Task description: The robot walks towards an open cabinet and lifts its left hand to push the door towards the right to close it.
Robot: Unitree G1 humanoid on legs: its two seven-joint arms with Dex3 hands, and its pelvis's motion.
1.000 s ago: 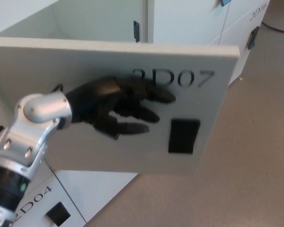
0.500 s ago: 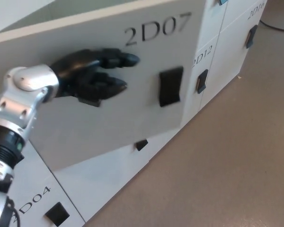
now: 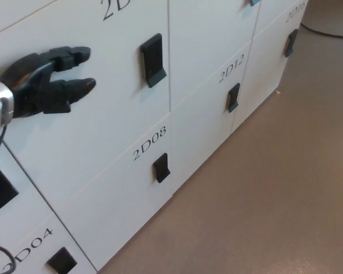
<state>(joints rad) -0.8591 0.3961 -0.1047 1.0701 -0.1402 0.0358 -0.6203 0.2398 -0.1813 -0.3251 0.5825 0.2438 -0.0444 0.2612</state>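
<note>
- The robot's black left hand (image 3: 46, 83) is at the picture's left, its thick fingers (image 3: 74, 87) spread apart and pointing right, holding nothing.
- The white flat-panel cabinet door (image 3: 103, 108) with the black rectangular handle (image 3: 152, 59) lies level with the neighbouring white door fronts (image 3: 208, 51), its seam against them narrow and even. It looks fully shut.
- Whether the fingertips touch the panel or hover just off it cannot be told from this angle.
- The right hand is not in view.
- Judged from this, the pushing step looks finished and the task is at its end.
- What remains is only a clean withdrawal: the hand would need to draw straight back from the panel, clear of the black handle to its right, so nothing catches and pulls the door open.
- The lower white door marked 2D08 (image 3: 131, 188) and the brown floor (image 3: 274, 194) play no part.
</note>
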